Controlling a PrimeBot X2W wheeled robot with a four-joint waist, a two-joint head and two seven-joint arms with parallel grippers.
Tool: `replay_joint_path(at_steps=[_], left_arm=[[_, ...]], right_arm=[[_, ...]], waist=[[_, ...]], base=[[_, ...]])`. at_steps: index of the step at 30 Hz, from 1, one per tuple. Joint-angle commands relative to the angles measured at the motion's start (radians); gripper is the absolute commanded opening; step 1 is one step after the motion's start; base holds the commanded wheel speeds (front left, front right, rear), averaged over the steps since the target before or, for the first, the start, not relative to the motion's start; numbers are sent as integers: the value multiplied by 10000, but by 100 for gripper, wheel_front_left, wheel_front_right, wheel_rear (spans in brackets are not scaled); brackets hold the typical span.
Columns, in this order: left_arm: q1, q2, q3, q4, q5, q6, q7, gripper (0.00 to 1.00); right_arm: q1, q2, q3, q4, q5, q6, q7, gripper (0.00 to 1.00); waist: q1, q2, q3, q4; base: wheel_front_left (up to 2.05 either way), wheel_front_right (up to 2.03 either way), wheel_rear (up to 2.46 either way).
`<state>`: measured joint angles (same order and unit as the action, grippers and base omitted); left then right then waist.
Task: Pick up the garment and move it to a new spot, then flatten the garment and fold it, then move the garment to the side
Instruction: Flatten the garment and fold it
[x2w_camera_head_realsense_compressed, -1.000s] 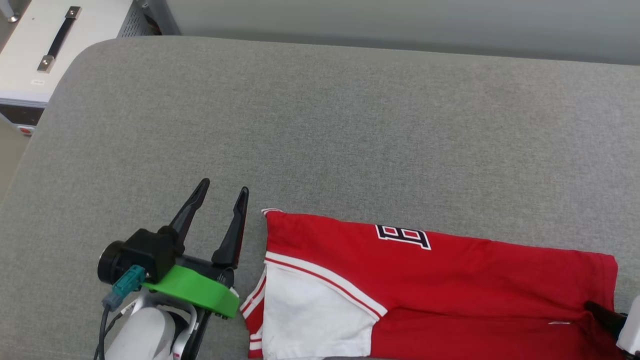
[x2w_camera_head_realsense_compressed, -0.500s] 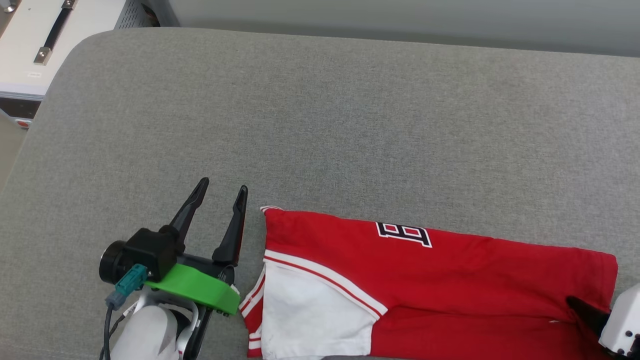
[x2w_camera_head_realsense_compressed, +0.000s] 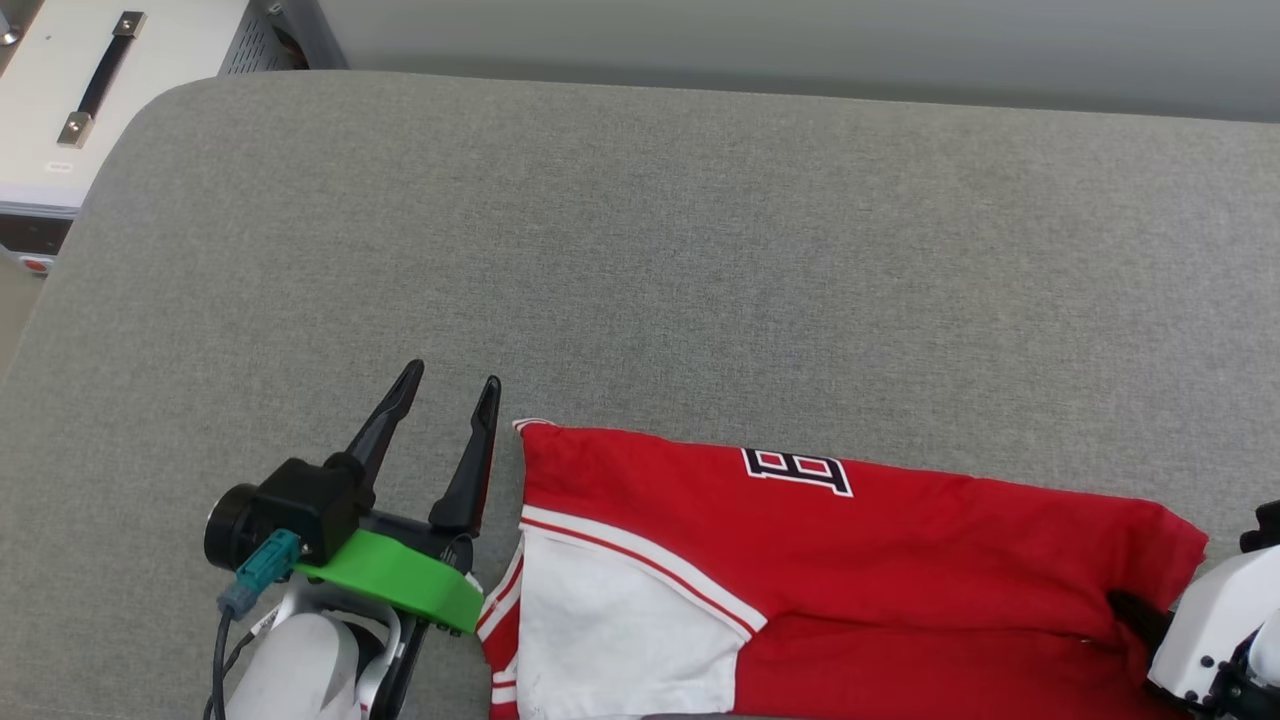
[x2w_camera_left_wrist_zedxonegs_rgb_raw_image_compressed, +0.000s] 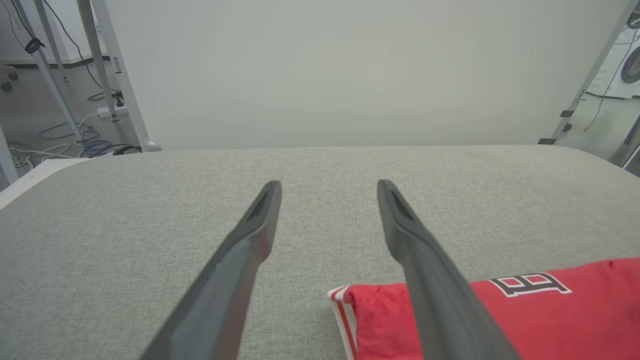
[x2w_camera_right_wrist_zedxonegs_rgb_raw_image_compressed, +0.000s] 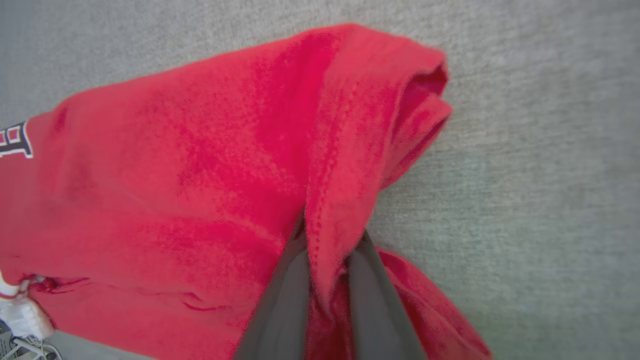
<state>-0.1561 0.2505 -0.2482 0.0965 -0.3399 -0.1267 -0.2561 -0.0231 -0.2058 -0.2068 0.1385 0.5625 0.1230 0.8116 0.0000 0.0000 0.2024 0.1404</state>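
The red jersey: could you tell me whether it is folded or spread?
Folded: the red jersey lies as a band, lettering cut at the fold, one end pinched in the right claw.

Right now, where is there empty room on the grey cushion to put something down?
Bare: the grey cushion beyond the red shirt to its far edge, and left of the left hand. Crowded: the near edge, where the right hand grips the shirt.

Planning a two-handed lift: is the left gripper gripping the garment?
No, the left gripper is open, with bare grey cushion between its fingers and the garment lying beside it.
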Motion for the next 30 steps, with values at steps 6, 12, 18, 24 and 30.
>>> replay_joint_path(at_steps=[6,12,18,24,30], left_arm=[[140,57,27,56,-74,-39,-57,100],[203,83,6,55,-97,-39,-57,100],[279,106,-23,94,-121,-40,-57,100],[426,92,-69,161,-157,-40,-57,100],[590,34,-174,241,-213,-40,-57,100]], right_arm=[[-15,-189,308,633,107,77,-707,0],[-83,-1052,-40,852,-243,77,-1422,0],[-166,-1780,-729,1210,-718,77,-1923,0],[-70,-1833,-1026,1199,-947,77,-1996,0],[387,-1456,-930,488,-745,77,-1832,0]], waist=[[0,0,-193,-64],[0,0,-320,-124],[0,0,-507,-157],[0,0,-817,-171],[0,0,-1228,-147]], base=[[0,0,0],[0,0,0],[0,0,0],[0,0,0],[0,0,0]])
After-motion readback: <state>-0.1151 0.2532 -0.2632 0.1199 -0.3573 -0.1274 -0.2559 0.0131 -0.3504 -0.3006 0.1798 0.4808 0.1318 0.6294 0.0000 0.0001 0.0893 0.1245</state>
